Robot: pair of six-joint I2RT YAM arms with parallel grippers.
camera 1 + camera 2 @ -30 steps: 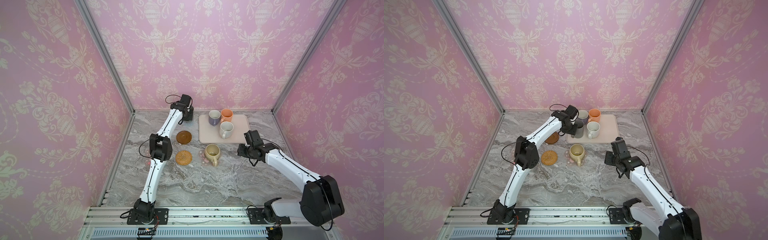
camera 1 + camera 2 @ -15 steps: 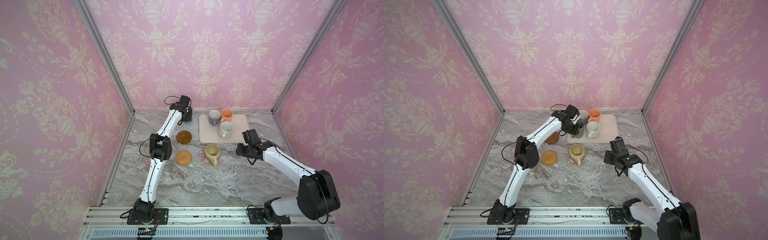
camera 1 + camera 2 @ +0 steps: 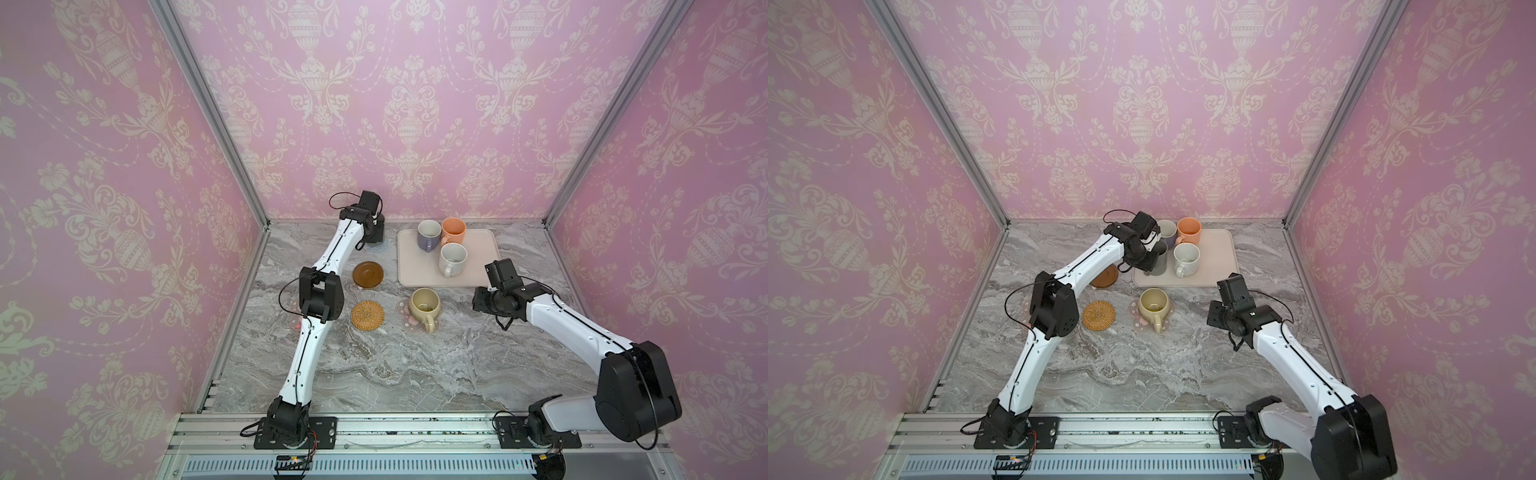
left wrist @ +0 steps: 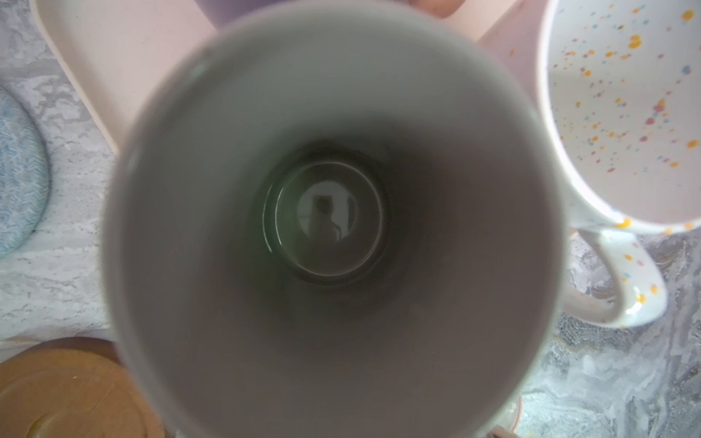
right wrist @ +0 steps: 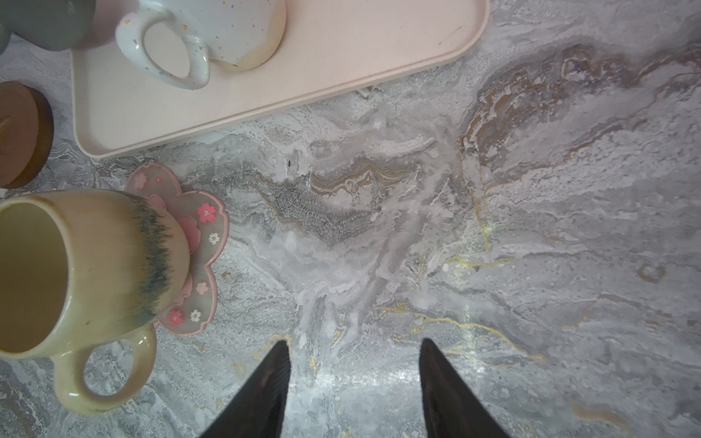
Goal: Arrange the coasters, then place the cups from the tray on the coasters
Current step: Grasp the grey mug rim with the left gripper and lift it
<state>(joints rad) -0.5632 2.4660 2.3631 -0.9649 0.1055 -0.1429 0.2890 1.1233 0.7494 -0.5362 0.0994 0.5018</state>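
My left gripper point(image 3: 1145, 248) is on the tall dark grey cup point(image 3: 1158, 262) at the left edge of the tray point(image 3: 1217, 257), next to the speckled white cup point(image 3: 1187, 259). Its fingers are hidden. The left wrist view looks straight down into this cup point(image 4: 333, 227). In a top view the same cup point(image 3: 376, 235) shows over the light-blue coaster point(image 3: 380, 248). The lavender cup point(image 3: 428, 235) and peach cup point(image 3: 454, 230) stand on the tray. The beige-yellow cup point(image 3: 424, 305) sits on a flower coaster point(image 5: 206, 227). My right gripper point(image 5: 352, 364) is open over bare marble.
The brown coaster point(image 3: 368, 274) and rattan coaster point(image 3: 367, 315) lie left of the tray, close by the left arm's elbow. Pink-papered walls close in the marble table on three sides. A metal rail runs along the front edge.
The right arm has drifted slightly to the left. The left arm stays at the dark grey cup.
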